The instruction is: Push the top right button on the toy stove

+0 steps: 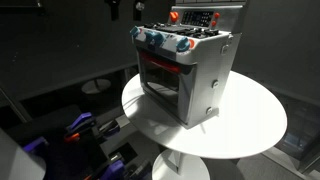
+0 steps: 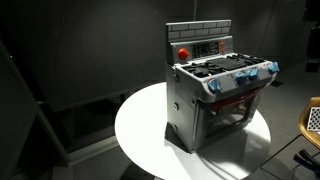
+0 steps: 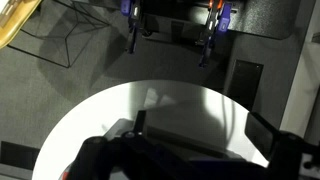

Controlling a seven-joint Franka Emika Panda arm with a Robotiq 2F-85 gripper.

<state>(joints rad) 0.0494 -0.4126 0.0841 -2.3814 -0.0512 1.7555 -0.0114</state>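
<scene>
The toy stove (image 1: 190, 70) is a boxy silver-grey oven standing on a round white table (image 1: 255, 125). It has a red-glowing door window, a row of blue-and-red knobs (image 1: 160, 40) and a raised silver-grey back control panel (image 1: 197, 17). It shows in both exterior views, the panel facing the camera in one (image 2: 203, 47). My gripper (image 1: 125, 10) hangs at the top edge of an exterior view, above and to the side of the stove, apart from it. In the wrist view my gripper (image 3: 200, 128) is open and empty over the white tabletop (image 3: 180, 105). The panel's buttons are too small to tell apart.
A dark mass fills the bottom of the wrist view (image 3: 170, 165); I cannot tell what it is. Dark equipment with blue parts (image 1: 80, 130) stands below the table. A dark wall panel (image 2: 90, 60) stands behind. A chair's wire legs stand on the floor.
</scene>
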